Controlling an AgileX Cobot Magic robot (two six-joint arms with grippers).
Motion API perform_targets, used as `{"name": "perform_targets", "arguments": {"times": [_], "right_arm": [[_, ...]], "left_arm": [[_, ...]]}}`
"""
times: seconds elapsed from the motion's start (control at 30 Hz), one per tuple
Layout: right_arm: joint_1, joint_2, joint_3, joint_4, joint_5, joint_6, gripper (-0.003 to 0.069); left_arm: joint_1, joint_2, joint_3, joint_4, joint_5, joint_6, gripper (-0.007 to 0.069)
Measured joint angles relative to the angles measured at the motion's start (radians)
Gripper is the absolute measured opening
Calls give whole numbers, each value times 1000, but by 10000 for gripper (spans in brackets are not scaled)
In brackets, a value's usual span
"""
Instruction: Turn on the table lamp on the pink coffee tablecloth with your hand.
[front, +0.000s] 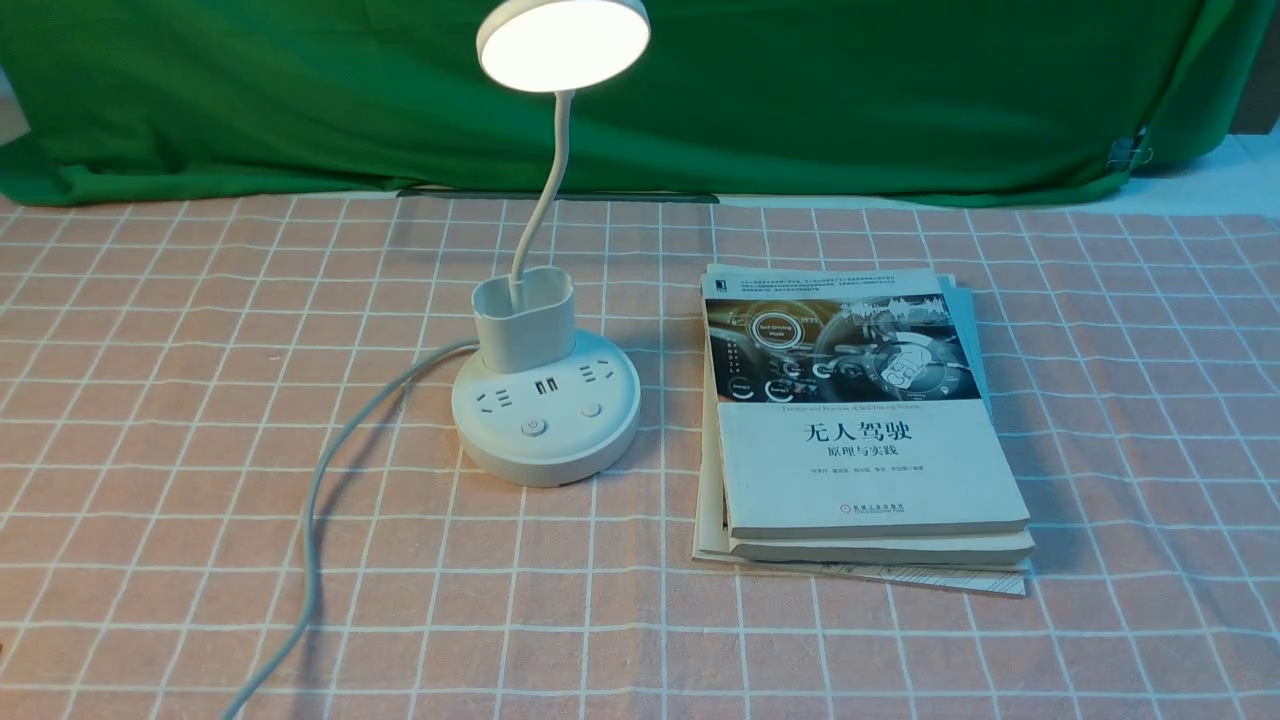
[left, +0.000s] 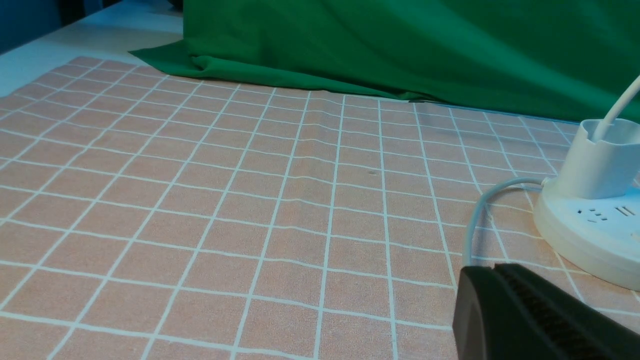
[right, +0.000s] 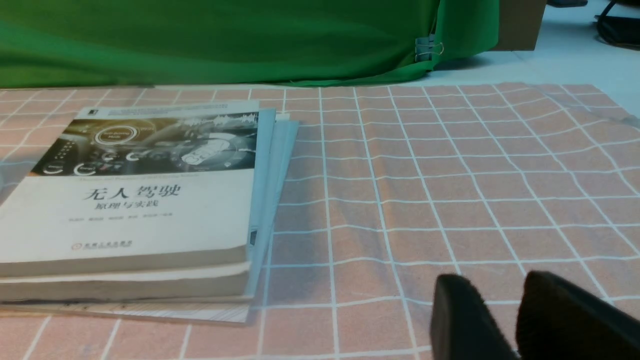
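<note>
White plastic disc-head table lamp (front: 545, 400) sits centre-left of front frame on salmon-pink grid tablecloth (front: 200, 400), head glowing, so re-pressing its button w/ left claw (left: 505, 300) (seemingly together) or right claw (right: 505, 310) (slightly apart) would prob. switch it off.

I am watching the white table lamp (front: 545, 400) standing upright on the pink coffee tablecloth (front: 150, 400), its disc head glowing, grey cord trailing toward me.
</note>
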Motion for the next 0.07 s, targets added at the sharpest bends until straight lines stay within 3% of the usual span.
{"name": "perform_targets", "arguments": {"times": [0.07], "right_arm": [[0,0,0,0,0,0,240]], "left_arm": [[0,0,0,0,0,0,21]]}}
